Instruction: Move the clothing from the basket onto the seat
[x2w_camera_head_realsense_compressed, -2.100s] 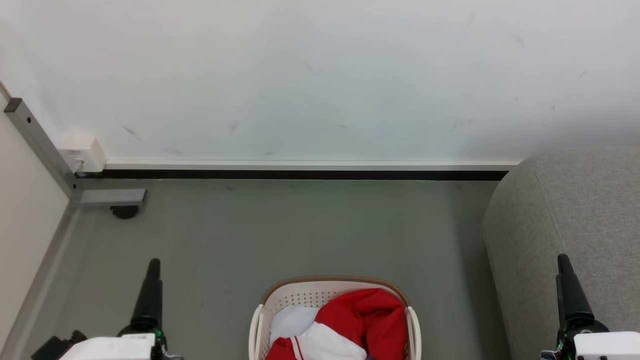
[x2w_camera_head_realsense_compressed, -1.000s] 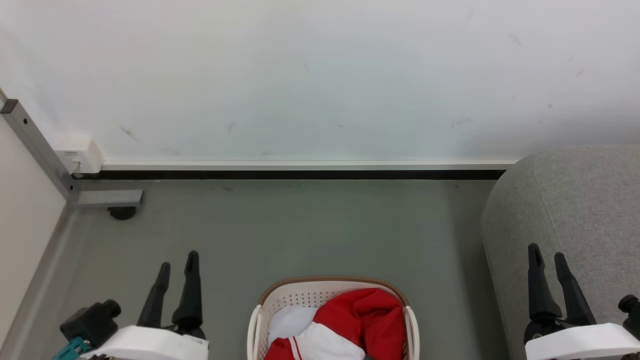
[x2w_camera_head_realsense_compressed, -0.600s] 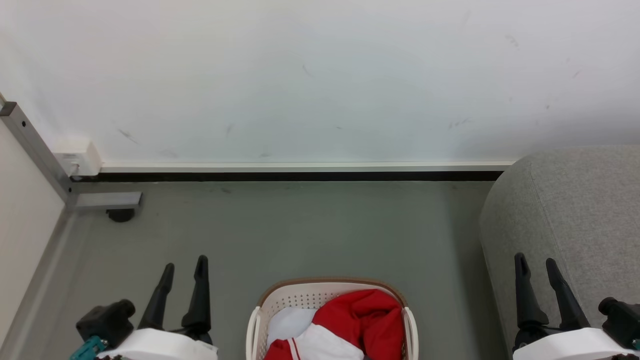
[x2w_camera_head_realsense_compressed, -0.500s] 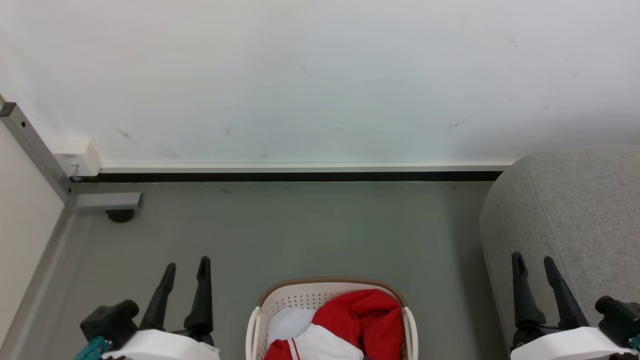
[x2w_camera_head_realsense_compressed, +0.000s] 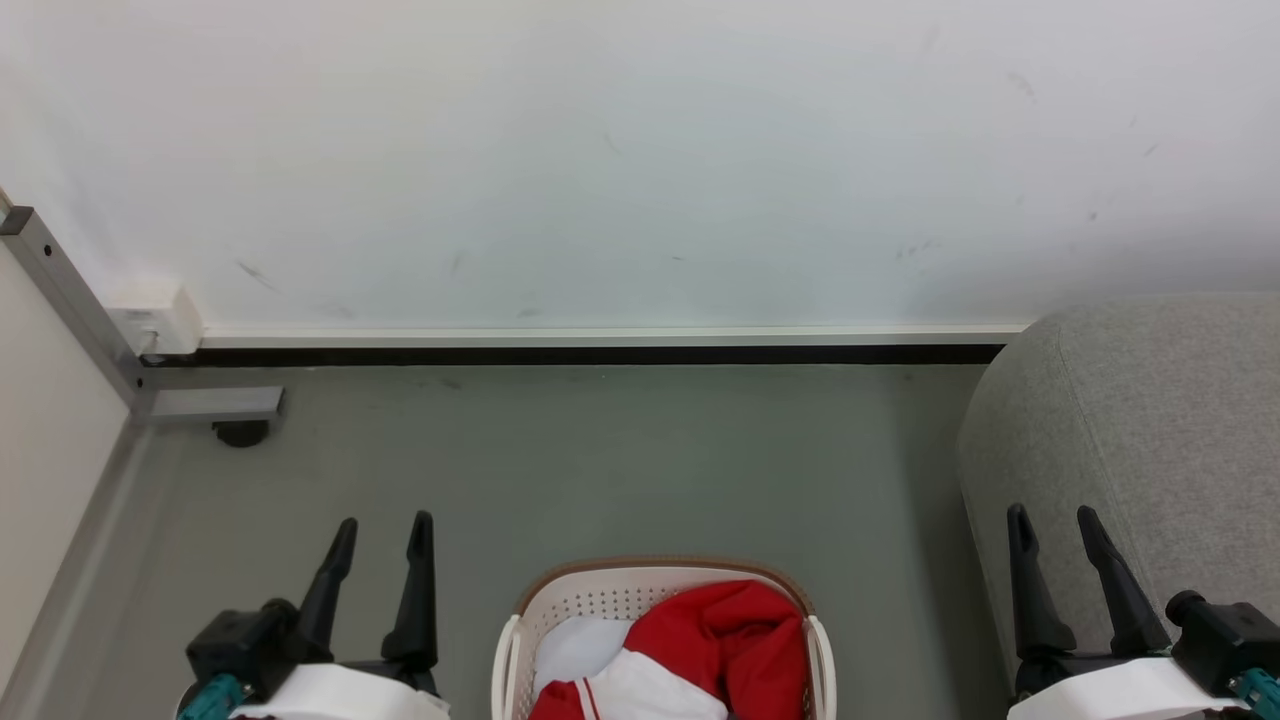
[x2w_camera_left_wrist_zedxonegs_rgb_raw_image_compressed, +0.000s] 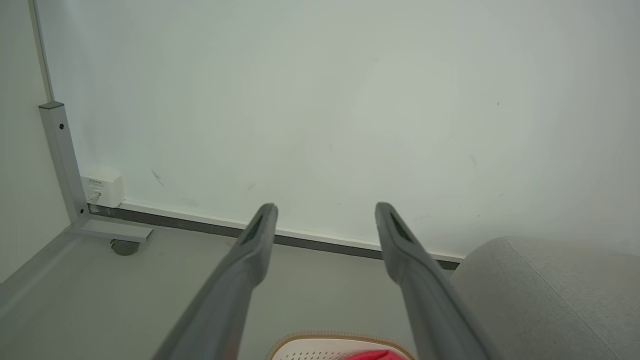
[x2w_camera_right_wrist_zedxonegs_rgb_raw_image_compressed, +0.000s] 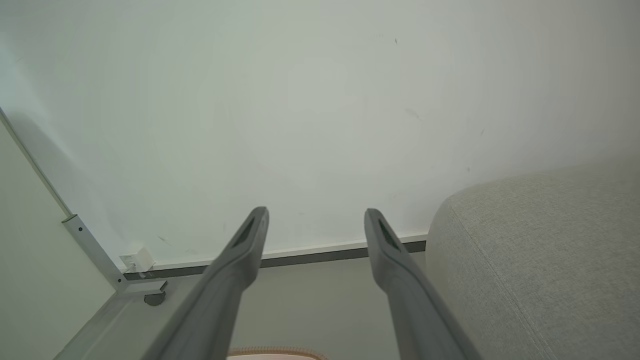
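- The left gripper (x2w_camera_head_realsense_compressed: 385, 520) has its jaws well apart and holds nothing; it hangs over the floor (x2w_camera_head_realsense_compressed: 600, 460) to the left of the basket (x2w_camera_head_realsense_compressed: 660, 566) and touches nothing.
- The right gripper (x2w_camera_head_realsense_compressed: 1051, 511) also has its jaws well apart and is empty. It is to the right of the basket, in front of the seat (x2w_camera_head_realsense_compressed: 1150, 420); I cannot tell if it touches the seat.
- The clothing (x2w_camera_head_realsense_compressed: 730, 630) lies inside the basket, red folds over white parts, and neither gripper is on it.
- The basket stands on the floor between the two grippers, and the seat is near it on the right.
- Two seconds ago each gripper showed as one dark finger; now two fingers show side by side on each.
- Both grippers are now closer to the basket than before: the left one came in from the left, the right one from the right.
- The clothing lies in the basket as before.
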